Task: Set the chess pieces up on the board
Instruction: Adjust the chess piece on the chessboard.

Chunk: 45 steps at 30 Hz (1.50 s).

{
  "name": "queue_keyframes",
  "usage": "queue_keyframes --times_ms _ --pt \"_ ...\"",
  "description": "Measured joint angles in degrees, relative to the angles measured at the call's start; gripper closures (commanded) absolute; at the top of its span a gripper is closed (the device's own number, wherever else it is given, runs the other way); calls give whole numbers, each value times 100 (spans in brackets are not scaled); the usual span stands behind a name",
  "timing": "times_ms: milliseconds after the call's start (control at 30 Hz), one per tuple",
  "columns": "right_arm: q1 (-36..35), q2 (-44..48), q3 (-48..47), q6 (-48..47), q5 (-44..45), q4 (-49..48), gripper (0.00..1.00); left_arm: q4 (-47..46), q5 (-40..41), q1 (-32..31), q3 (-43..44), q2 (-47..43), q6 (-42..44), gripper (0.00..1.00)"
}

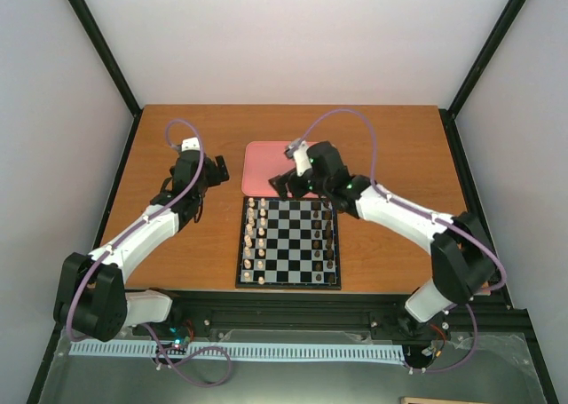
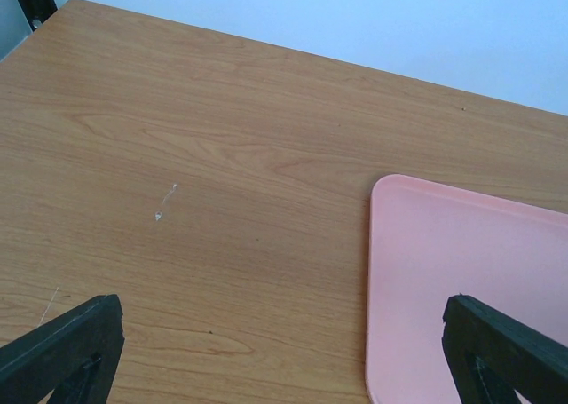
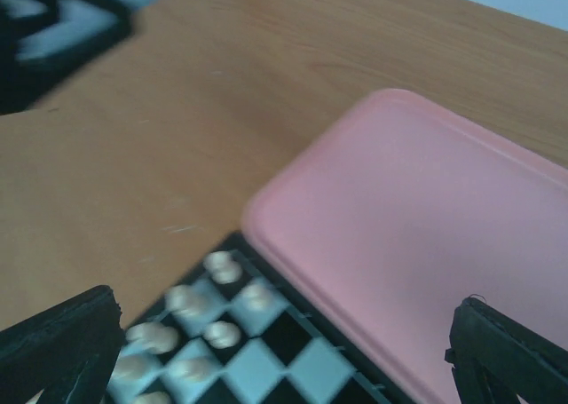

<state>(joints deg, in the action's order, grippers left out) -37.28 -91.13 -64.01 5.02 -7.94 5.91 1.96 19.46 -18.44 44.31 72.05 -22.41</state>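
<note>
Nearest of all, in both wrist views, stand black fingertips, cut off at the lower corners so that only their wedge-shaped ends show. Beneath everything lies the flat light-brown wooden table. At its far middle sits the pink rounded-rectangle plastic tray. In the top view the tray's right part is covered by the right gripper, and its right end is cut off in both wrist views. Just beside the tray's near edge is the small square chessboard with black and white checks and a thin dark border, lying at the table's near middle between the two arms. Its far right corner is hidden under the white right arm. The tiny cream light-wood chess pieces stand in the board's two left columns and the tiny dark brown chess pieces in its two right columns. Single kinds cannot be made out, and in the right wrist view the cream ones are blurred blobs. The right gripper hangs over the board's far edge, fingers spread wide with nothing between them. The left gripper, left of the tray over bare wood, is likewise spread fully wide and grips nothing.
</note>
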Motion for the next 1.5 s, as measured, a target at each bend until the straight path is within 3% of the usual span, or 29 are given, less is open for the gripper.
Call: queue_keyframes --times_ms 267,733,967,1500 --pt "-1495 793 586 254 734 238 0 -11 46 -2 -35 -11 0 0" --pt "-4518 857 586 1281 1547 1436 0 -87 22 -2 -70 -9 0 0" --pt "-5036 682 649 1843 1436 1456 0 -127 22 -4 -76 52 -2 0" --pt "-5165 511 1375 2549 1202 1008 0 -326 -57 -35 -195 133 -2 0"
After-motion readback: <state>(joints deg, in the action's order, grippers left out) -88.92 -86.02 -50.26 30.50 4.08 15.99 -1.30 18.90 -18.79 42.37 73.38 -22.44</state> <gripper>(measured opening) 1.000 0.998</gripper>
